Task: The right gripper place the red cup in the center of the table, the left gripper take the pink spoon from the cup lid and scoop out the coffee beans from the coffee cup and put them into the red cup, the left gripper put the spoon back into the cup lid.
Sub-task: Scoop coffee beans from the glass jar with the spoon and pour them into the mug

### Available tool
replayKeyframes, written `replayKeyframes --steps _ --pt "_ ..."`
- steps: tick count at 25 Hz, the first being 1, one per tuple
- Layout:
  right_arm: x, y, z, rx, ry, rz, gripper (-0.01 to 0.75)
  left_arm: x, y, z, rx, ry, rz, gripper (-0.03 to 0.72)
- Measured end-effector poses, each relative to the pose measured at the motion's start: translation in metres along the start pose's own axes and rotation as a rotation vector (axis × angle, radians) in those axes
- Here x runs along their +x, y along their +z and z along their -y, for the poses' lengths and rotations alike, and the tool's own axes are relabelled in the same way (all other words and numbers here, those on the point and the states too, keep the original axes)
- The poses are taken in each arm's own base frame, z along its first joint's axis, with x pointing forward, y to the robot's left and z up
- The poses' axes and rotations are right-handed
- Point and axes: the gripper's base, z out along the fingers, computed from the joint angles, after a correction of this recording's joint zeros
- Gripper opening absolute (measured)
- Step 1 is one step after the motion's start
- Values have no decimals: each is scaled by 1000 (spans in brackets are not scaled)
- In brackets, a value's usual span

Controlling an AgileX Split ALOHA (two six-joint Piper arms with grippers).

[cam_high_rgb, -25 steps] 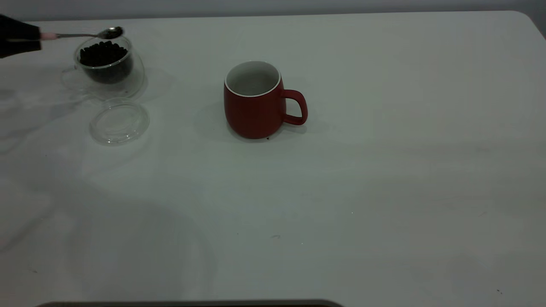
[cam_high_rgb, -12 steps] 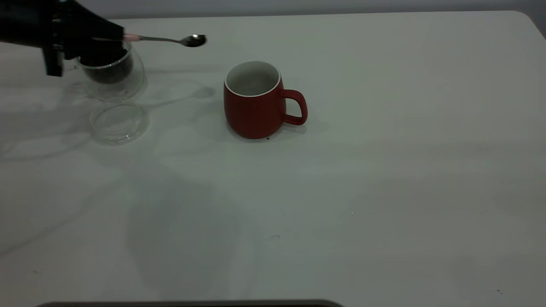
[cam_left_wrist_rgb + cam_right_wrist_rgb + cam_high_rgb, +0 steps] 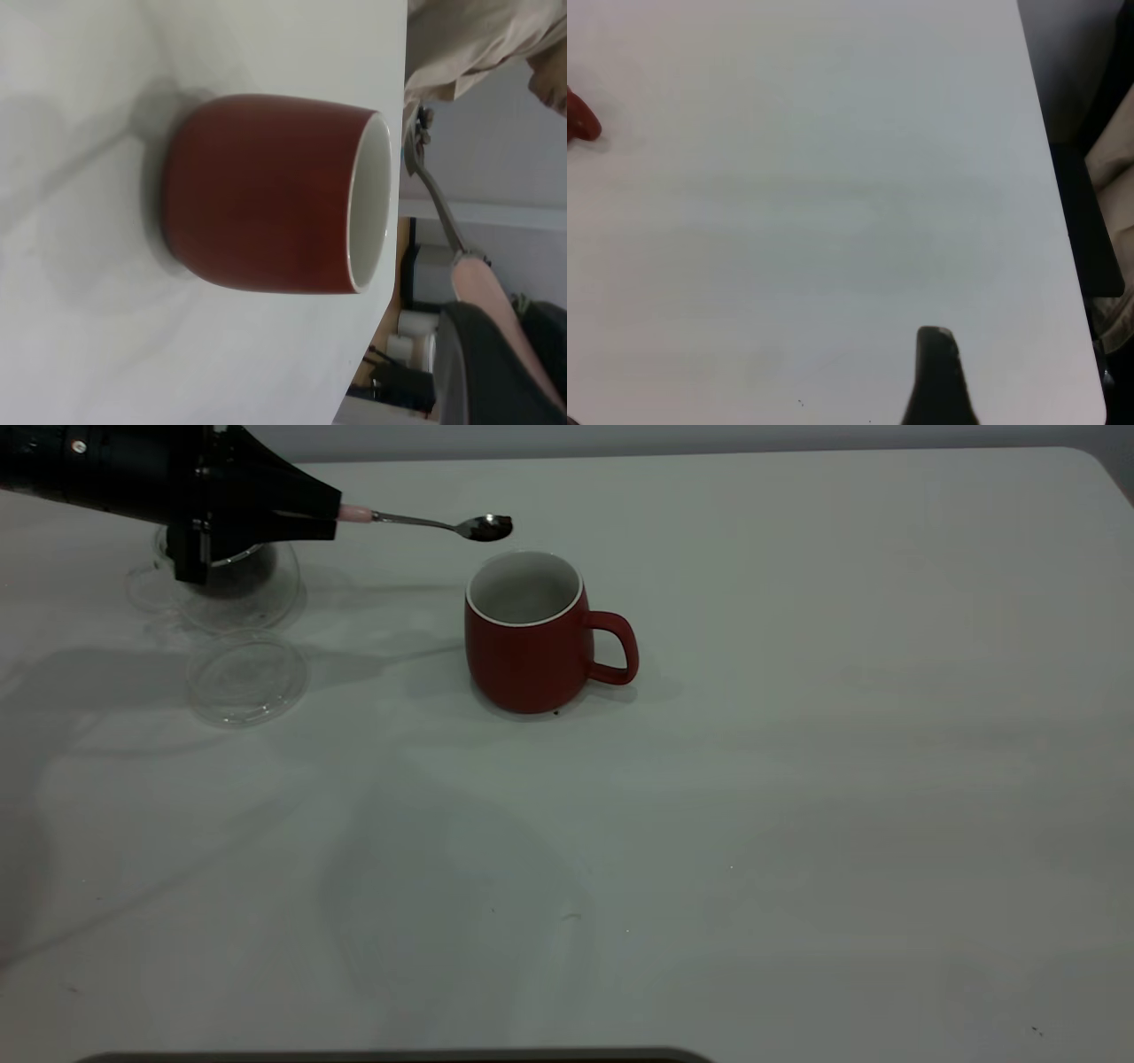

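The red cup stands upright mid-table, handle to the right, and fills the left wrist view. My left gripper is shut on the pink spoon by its pink handle. The spoon's bowl holds dark coffee beans and hovers just above and left of the red cup's rim. The glass coffee cup, with beans inside, is partly hidden behind the left arm. The cup lid lies flat in front of it, with nothing on it. My right gripper is over bare table.
The white table stretches wide to the right and front of the red cup. Its rounded corner is at the back right. A sliver of the red cup shows in the right wrist view.
The left gripper has carried the spoon rightwards, from above the coffee cup to just beside the red cup's rim. The cups and the lid have stayed where they were.
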Motion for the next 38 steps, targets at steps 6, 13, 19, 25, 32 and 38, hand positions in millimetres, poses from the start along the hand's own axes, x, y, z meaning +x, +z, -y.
replayKeyframes --steps 6,13,19,25,32,38 --pt "0 0 0 0 0 0 581 3 14 6 5 66 -35 123" --pt "0 0 0 0 0 0 581 3 15 7 7 157 -37 123" --pt "0 0 0 0 0 0 581 5 15 5 -7 294 -65 123" --pt "0 0 0 0 0 0 581 5 15 3 -17 460 -70 123" --pt "0 0 0 0 0 0 581 0 15 -2 -79 679 -36 123" --pt "0 0 0 0 0 0 581 -2 15 3 -41 707 2 123"
